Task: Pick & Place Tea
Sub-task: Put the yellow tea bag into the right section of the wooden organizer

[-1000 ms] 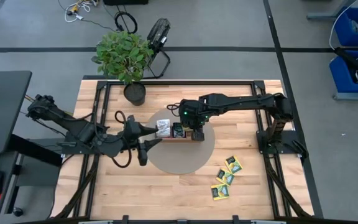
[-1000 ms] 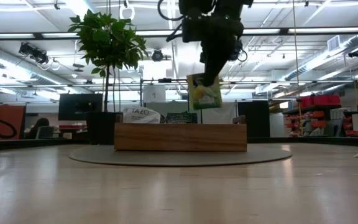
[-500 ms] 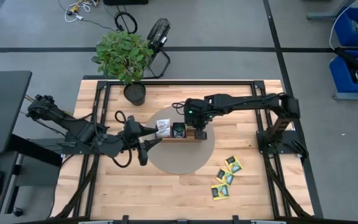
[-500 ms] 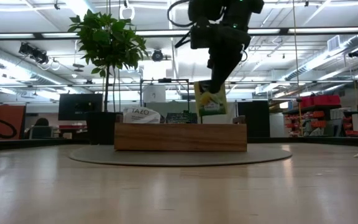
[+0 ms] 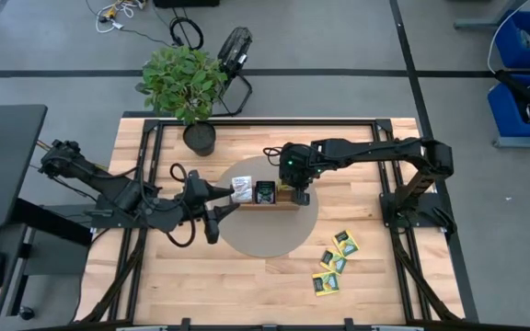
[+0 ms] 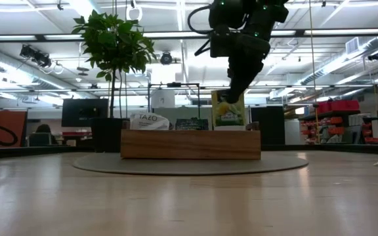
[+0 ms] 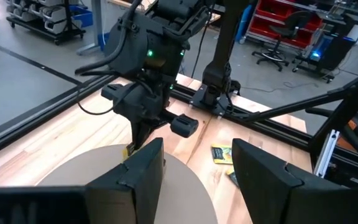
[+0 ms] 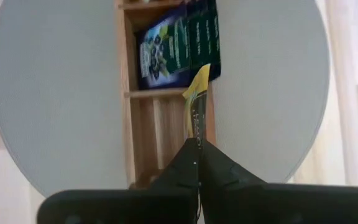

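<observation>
My right gripper [image 6: 236,98] is clamped shut on a yellow-green square tea-bag packet [image 6: 228,110] by its top edge. The packet hangs upright, edge-on from my wrist [image 8: 194,115], its lower part dipping below the rim of the long brown wooden three-compartment tray [image 6: 190,144], over the tray's 3 o'clock end compartment as seen from above.

The tray [image 5: 286,202] sits on a round grey mat [image 5: 274,234] near table centre. The middle compartment holds a dark blue printed packet [image 5: 264,192]; the 9 o'clock compartment holds a white-faced packet [image 5: 241,188].

My left gripper [image 5: 221,213] waits at 9 o'clock of the tray, just beside it, high over the mat's edge, fingers [image 7: 143,168] apart with nothing between them.

Loose yellow-green packets [image 5: 334,263] lie in a small cluster on the pale wooden tabletop [image 5: 247,285], at about 4 o'clock from the mat, well apart from the tray.

A potted green plant [image 5: 184,83] stands at the table's 11 o'clock.
</observation>
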`<state>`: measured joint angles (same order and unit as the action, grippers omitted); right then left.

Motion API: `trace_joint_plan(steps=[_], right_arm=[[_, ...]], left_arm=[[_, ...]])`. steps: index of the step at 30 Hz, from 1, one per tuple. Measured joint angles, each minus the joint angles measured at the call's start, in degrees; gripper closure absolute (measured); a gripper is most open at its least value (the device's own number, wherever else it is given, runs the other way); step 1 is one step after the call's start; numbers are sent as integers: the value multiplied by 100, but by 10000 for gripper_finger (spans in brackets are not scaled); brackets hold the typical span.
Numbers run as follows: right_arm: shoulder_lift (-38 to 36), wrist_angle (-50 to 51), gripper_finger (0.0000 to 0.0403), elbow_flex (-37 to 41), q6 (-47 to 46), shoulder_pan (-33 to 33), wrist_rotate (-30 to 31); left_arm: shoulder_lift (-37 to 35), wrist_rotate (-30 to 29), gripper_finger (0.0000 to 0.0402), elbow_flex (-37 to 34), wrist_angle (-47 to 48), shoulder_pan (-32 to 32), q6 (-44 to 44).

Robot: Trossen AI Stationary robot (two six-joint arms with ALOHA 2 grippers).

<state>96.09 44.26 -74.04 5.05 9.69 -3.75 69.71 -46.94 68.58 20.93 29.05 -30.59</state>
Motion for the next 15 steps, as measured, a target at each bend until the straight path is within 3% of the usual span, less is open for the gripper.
trace_joint_plan(steps=[15], right_arm=[[2,-387,403,321,-7,0,-35]], left_arm=[[0,0,205,2,-6,1,-24]])
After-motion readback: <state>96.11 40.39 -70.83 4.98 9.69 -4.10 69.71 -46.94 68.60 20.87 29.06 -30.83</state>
